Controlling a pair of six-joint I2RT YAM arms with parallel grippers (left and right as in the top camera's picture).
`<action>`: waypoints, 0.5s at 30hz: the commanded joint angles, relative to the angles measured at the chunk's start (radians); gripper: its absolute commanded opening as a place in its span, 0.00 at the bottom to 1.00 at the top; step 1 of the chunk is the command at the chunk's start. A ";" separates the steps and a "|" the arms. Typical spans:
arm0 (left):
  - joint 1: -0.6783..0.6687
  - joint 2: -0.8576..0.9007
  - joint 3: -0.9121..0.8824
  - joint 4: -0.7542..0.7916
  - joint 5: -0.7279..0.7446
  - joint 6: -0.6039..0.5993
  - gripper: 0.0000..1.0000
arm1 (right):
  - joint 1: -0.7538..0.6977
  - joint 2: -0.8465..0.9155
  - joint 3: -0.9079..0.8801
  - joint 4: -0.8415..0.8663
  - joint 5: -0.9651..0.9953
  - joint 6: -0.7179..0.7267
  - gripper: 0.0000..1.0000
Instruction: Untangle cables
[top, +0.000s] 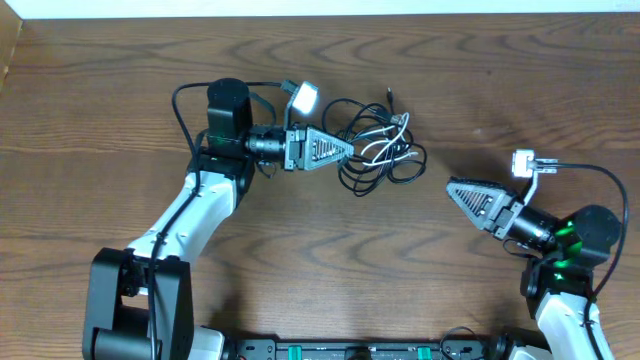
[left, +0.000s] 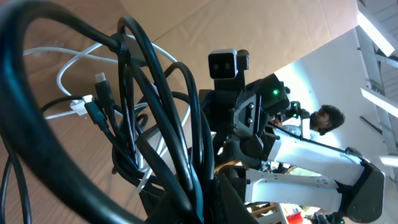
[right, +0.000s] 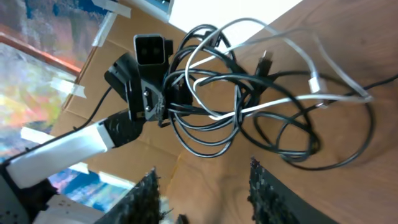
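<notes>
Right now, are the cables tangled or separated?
Tangled. The black and white cables loop through one another in a single bundle in the overhead and right wrist views; none lies apart.

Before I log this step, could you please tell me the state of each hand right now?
Left hand: closed, holding the cables.
Right hand: open, holding nothing.

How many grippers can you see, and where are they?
2. The left gripper is shut on the left edge of the cables; the right gripper is open, apart to their right. None seems hidden.
</notes>
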 joint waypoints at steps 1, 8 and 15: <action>-0.036 -0.018 -0.016 0.002 0.067 0.109 0.08 | 0.055 0.000 0.004 0.027 0.073 0.025 0.54; -0.106 -0.018 -0.016 0.002 0.063 0.362 0.08 | 0.106 0.000 0.004 0.148 0.085 -0.076 0.59; -0.119 -0.018 -0.016 0.001 0.026 0.364 0.08 | 0.108 0.003 0.004 0.132 0.129 -0.004 0.49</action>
